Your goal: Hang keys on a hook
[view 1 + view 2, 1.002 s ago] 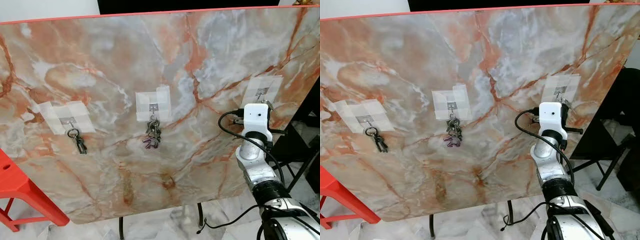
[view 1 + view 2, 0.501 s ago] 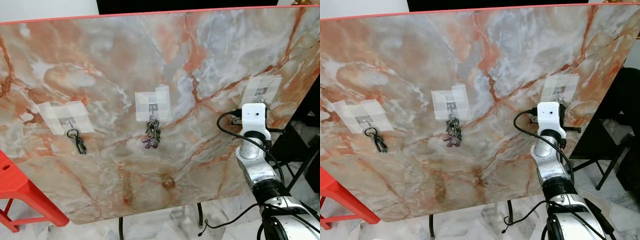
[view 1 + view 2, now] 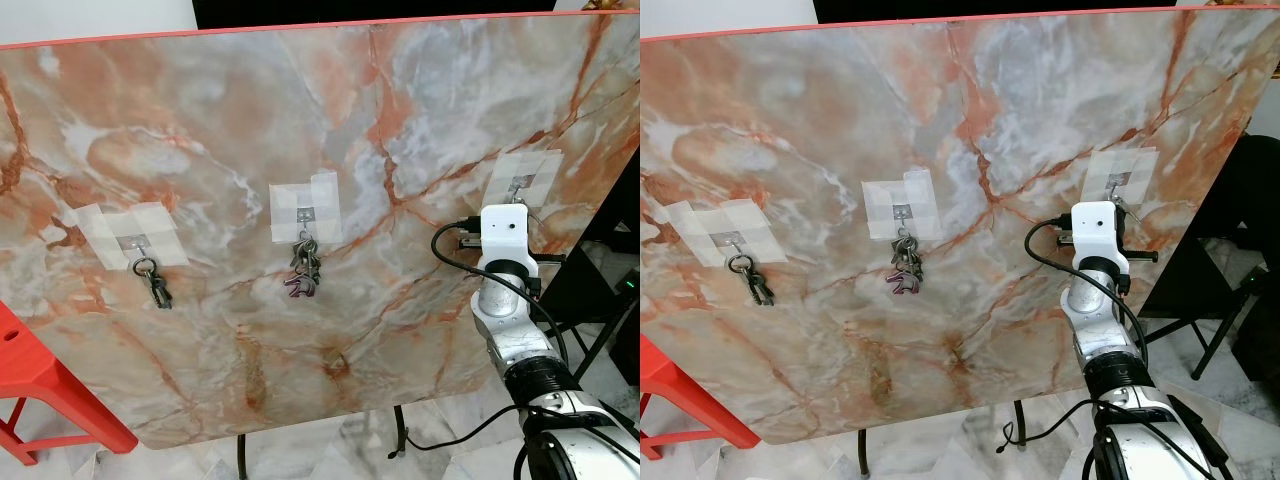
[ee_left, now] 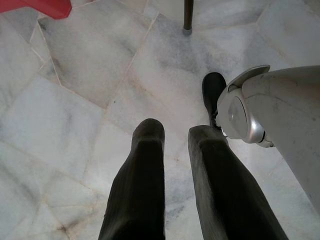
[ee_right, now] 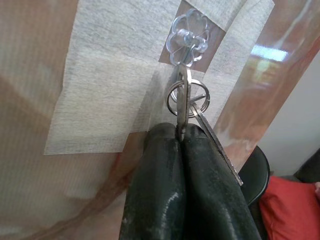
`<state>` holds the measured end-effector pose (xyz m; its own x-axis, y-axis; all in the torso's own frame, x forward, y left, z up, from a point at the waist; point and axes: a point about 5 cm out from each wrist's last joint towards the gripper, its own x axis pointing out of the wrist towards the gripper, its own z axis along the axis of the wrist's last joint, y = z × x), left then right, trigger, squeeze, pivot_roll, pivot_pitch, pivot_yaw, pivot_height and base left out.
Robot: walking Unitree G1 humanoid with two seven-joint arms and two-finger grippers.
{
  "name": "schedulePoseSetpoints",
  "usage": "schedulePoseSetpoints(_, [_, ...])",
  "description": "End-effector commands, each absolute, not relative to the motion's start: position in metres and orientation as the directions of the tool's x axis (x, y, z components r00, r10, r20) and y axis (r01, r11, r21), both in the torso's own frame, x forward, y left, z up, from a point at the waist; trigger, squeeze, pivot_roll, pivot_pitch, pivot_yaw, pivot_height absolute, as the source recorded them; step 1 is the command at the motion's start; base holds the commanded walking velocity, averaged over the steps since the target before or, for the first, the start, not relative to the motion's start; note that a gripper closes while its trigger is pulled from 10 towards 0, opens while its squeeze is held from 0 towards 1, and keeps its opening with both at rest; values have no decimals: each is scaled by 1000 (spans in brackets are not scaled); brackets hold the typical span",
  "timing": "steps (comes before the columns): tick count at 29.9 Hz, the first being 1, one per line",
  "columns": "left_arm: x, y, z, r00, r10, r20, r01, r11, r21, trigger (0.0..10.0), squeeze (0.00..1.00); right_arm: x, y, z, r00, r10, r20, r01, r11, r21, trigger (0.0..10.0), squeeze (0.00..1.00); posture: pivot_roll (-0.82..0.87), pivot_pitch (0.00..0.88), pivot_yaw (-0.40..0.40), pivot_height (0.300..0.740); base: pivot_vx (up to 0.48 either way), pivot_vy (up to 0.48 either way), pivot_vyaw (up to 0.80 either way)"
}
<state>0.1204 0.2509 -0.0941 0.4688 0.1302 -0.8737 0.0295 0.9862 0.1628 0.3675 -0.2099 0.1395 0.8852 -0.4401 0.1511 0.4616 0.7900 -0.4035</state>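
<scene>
The right hand (image 5: 182, 131) is clamped on the keys (image 5: 187, 100), whose ring seems to reach the hook (image 5: 189, 36) at 12 o'clock; if uncaught, releasing drops them.

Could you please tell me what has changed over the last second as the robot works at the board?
The right arm has barely moved at the right-hand hook; its wrist housing still sits at about the same height on the marble board. The right hand is shut on the keys, whose ring is at the hook. The two hung key sets are unchanged, and the left hand hangs over the floor.
</scene>
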Motion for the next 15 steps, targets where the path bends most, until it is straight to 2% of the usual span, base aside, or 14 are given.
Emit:
schedulePoseSetpoints(1, [120, 251, -94, 467, 127, -875, 23, 988, 156, 10000, 0, 371, -212, 147, 882, -442, 164, 470, 792, -389, 10000, 0, 73, 0, -17, 730, 0, 0, 0])
schedulePoseSetpoints(15, [120, 251, -94, 468, 128, -874, 24, 987, 157, 10000, 0, 371, -214, 146, 882, -451, 135, 468, 808, -358, 10000, 0, 73, 0, -13, 730, 0, 0, 0])
